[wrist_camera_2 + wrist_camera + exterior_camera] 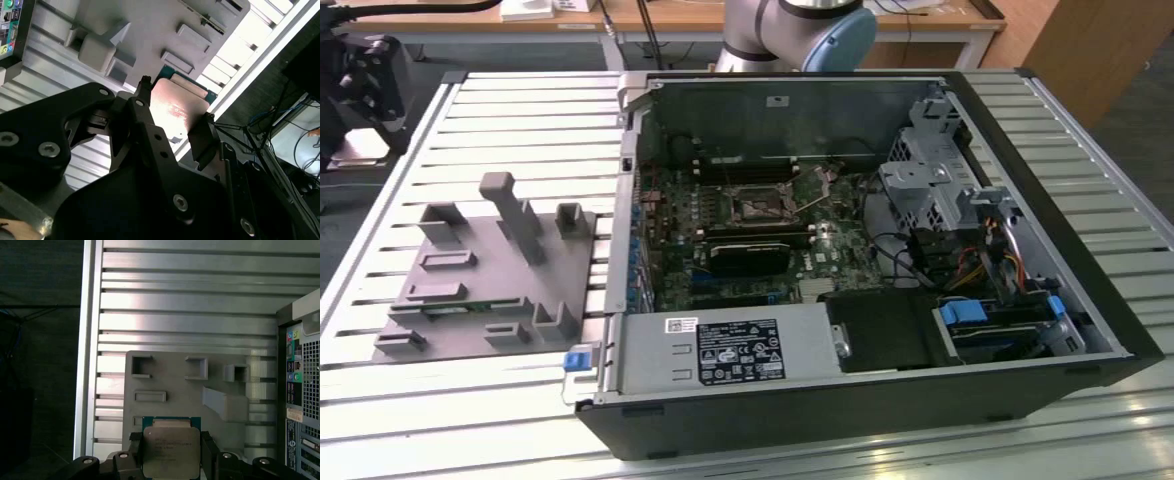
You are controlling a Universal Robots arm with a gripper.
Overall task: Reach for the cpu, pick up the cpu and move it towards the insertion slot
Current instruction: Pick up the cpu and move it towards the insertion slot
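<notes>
Your cpu [170,447] is pinched by two opposite edges between the closed fingers [145,115], just over the edge of the grey tray [175,380]. The hold looks thin, so I judge a jolt could tilt it or drop it onto the slatted worktop [185,305]. It is a flat square with a shiny silver lid and a green rim. The insertion slot [758,205] lies well apart, mid-frame in the exterior view, inside the open case [1067,200], whose wall you could clip.

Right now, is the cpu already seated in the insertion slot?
No: in the first wrist view the cpu sits between the fingers of the claw, over the grey tray.
</notes>
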